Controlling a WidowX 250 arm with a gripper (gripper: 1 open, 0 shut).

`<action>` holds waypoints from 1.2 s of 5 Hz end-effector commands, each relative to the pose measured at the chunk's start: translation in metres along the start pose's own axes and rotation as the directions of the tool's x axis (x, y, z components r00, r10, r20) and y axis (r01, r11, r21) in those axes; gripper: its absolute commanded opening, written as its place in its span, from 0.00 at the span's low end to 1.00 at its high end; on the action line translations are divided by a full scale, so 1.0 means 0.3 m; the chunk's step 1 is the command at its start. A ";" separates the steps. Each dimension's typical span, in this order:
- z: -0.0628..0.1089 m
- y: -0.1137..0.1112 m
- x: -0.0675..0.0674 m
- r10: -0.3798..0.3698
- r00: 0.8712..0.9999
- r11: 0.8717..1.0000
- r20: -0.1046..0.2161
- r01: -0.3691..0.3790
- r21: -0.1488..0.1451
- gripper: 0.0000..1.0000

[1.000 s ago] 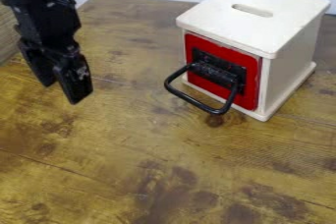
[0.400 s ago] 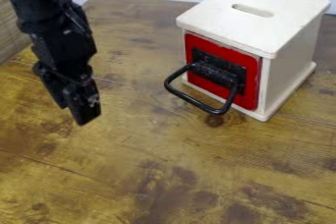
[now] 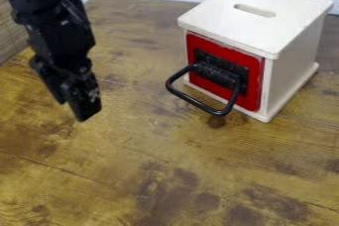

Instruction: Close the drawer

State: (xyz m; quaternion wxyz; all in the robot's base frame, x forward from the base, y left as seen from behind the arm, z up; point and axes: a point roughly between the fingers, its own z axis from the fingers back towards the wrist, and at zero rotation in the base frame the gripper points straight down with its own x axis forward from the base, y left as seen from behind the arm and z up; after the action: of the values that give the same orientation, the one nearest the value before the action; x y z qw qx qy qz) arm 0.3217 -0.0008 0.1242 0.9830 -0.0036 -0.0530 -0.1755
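Observation:
The drawer (image 3: 220,68) has a red front with a black panel and is set in a pale wooden box (image 3: 259,17) with a slotted top, at the right rear of the table. Its black wire loop handle (image 3: 199,93) juts out toward the front left and rests low near the tabletop. My gripper (image 3: 83,106) hangs from the black arm at the left, pointing down just above the wood, about a hand's width left of the handle and touching nothing. Its dark fingers read as one mass, so the gap between them is unclear.
The worn brown wooden table (image 3: 159,170) stretches across the front and right. A pale wall runs behind the table's far edge. The arm's bulk (image 3: 54,22) fills the upper left.
The gripper has come down and to the right toward the handle, and its two fingers, earlier clearly apart, have drawn closer together. The box and drawer have not moved.

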 end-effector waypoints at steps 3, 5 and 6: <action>0.045 0.041 0.019 0.033 0.997 0.999 0.067 -0.034 0.011 1.00; 0.057 0.038 0.043 0.082 0.995 0.996 0.051 -0.083 0.017 0.00; 0.075 0.000 0.049 0.151 0.987 0.988 0.059 -0.153 0.031 1.00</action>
State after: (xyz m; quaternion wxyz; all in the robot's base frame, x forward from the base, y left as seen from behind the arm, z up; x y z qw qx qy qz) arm 0.3290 -0.0038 0.1227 0.9944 -0.0020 -0.0410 -0.0974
